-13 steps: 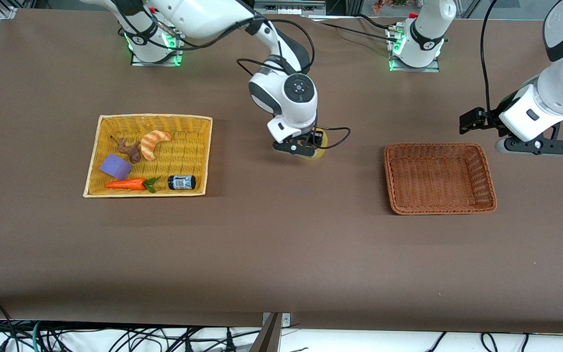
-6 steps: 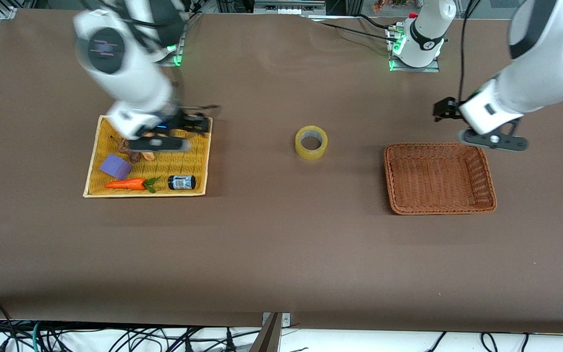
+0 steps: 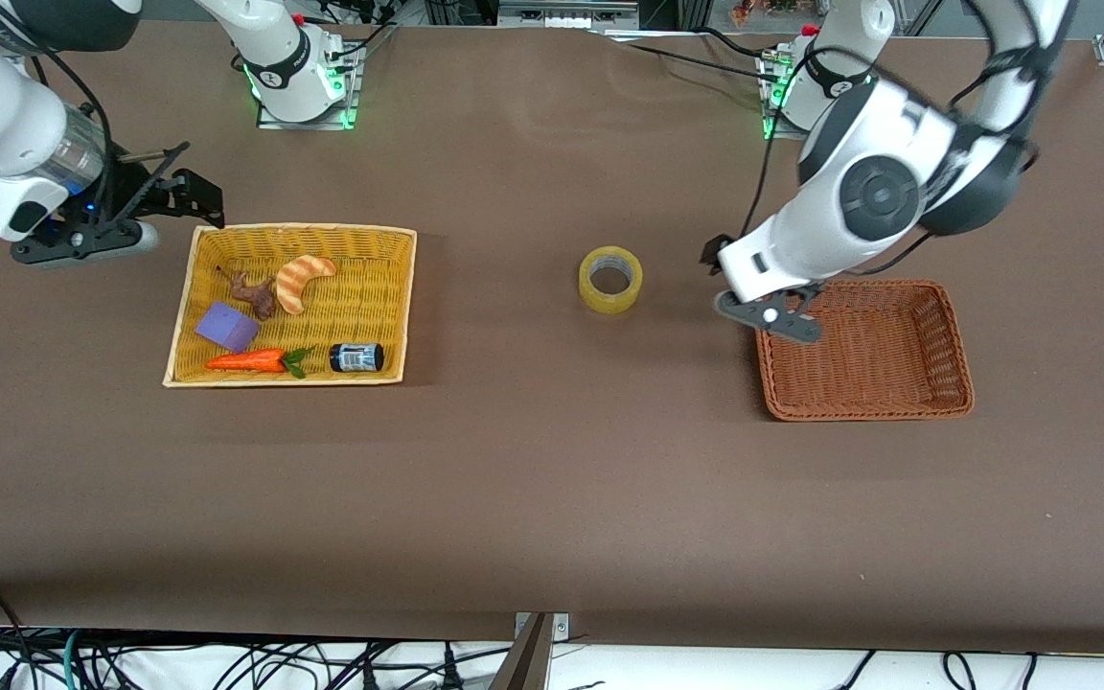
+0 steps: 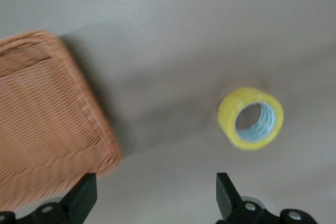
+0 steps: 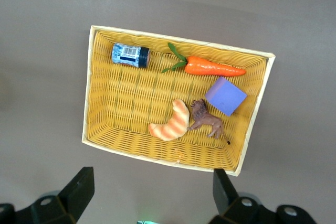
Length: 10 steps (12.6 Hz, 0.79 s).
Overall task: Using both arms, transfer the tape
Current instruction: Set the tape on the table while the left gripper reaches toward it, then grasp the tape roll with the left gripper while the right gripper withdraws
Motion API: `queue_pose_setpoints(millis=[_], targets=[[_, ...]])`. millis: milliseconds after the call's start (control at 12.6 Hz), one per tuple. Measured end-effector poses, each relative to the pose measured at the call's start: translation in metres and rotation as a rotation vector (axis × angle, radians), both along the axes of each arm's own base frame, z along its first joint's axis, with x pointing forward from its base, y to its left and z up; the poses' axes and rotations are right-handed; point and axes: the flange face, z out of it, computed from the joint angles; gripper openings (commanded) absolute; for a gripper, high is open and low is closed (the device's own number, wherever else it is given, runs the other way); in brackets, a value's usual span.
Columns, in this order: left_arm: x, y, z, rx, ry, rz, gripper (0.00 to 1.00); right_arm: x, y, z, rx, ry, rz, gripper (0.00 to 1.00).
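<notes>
The tape (image 3: 609,303), a yellowish ring with a grey core, lies flat on the brown table between the two baskets. It also shows in the left wrist view (image 4: 229,129). My left gripper (image 3: 770,321) is open and empty, in the air over the brown basket's rim (image 3: 765,383) on the side toward the tape. In its wrist view the left gripper (image 4: 155,203) is apart from the tape. My right gripper (image 3: 82,244) is open and empty, up over the table beside the yellow basket (image 3: 183,316), toward the right arm's end. The right gripper (image 5: 152,195) views that basket from above.
The yellow basket (image 5: 88,93) holds a croissant (image 3: 303,281), a brown animal figure (image 3: 255,293), a purple block (image 3: 225,326), a carrot (image 3: 247,361) and a small dark jar (image 3: 356,357). The brown basket (image 4: 102,129) holds nothing.
My right gripper let go of the tape on the table and swung away past the yellow basket. My left gripper moved across the brown basket toward the tape.
</notes>
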Motion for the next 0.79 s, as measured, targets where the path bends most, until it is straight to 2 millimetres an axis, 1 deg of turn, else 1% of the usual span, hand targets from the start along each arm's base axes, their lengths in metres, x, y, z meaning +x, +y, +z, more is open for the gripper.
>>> queue_pose_setpoints(millis=[79, 237, 395, 475, 554, 633, 791], targets=[[-0.005, -0.01, -0.034, -0.023, -0.018, -0.005, 1.0, 0.0, 0.001, 0.002, -0.001, -0.004, 0.002, 1.0], [-0.025, -0.039, -0.099, -0.075, -0.059, -0.012, 1.0, 0.001, 0.0, 0.008, -0.017, -0.012, 0.008, 1.0], [-0.046, -0.069, -0.15, -0.126, -0.083, -0.022, 1.0, 0.008, -0.001, 0.011, -0.027, -0.02, 0.01, 1.0], [-0.055, -0.082, -0.168, -0.143, -0.082, -0.033, 1.0, 0.012, -0.001, 0.011, -0.026, -0.022, 0.01, 1.0], [-0.062, -0.091, -0.178, -0.152, -0.078, -0.044, 1.0, 0.016, -0.001, 0.011, -0.026, -0.023, 0.009, 1.0], [-0.065, -0.095, -0.182, -0.153, -0.073, -0.05, 1.0, 0.019, -0.002, 0.01, -0.025, -0.023, 0.007, 1.0], [-0.067, -0.097, -0.182, -0.153, -0.072, -0.053, 1.0, 0.022, -0.006, 0.009, -0.027, -0.023, 0.001, 1.0]])
